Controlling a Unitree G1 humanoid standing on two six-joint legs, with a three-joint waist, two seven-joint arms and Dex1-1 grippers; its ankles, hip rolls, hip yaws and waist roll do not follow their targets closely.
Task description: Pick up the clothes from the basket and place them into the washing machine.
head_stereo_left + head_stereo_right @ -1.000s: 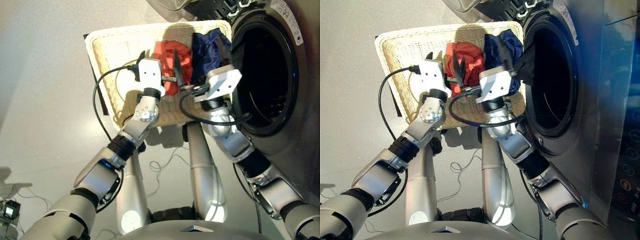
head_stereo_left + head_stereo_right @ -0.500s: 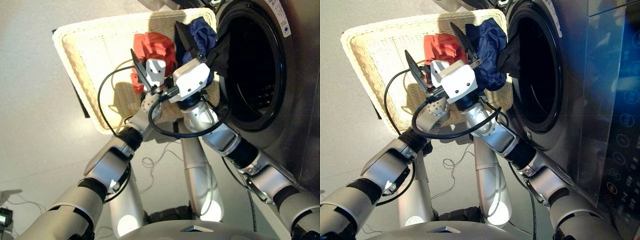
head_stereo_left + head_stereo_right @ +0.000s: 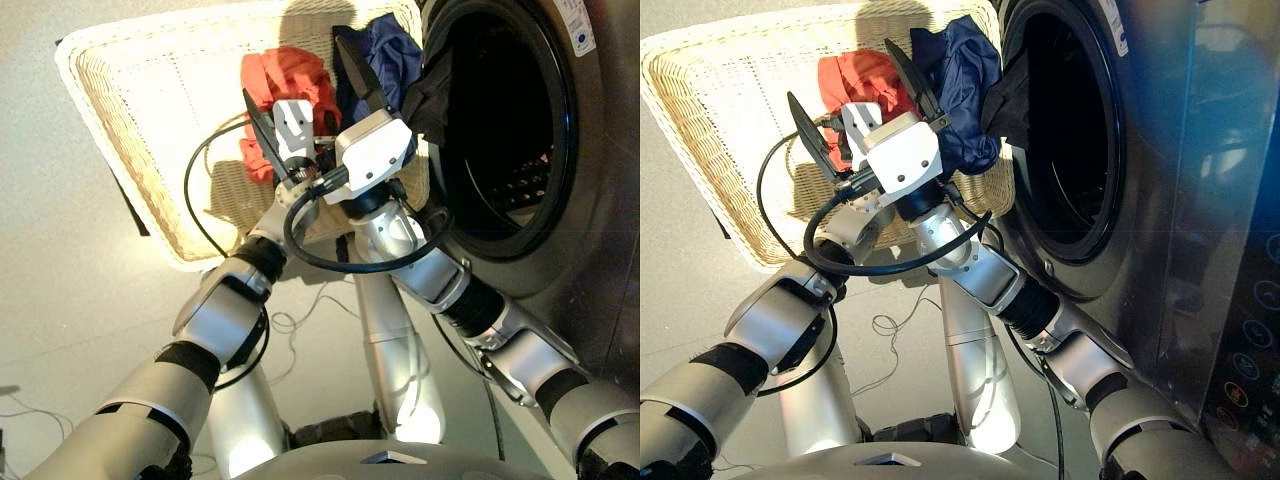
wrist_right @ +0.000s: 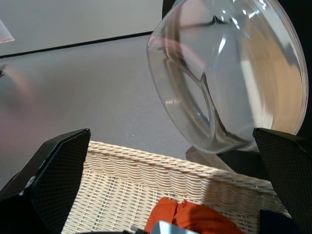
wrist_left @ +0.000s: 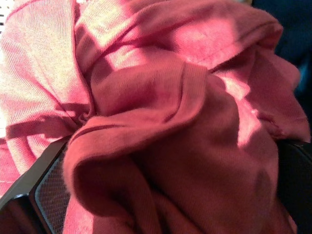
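the left gripper is sitting down in the cream wicker basket, its fingers spread wide with the coral-red garment bunching up between them, not clamped on it. the right gripper is hanging above the basket with its two black fingers released and empty, pointing out over the far rim toward the swung-open glass door. the navy blue garment is lying in the basket corner nearest the washing machine, just beside the red one. the black garment is draping over the lip of the drum mouth (half in, half hanging out). a black cable is looping around the right wrist.
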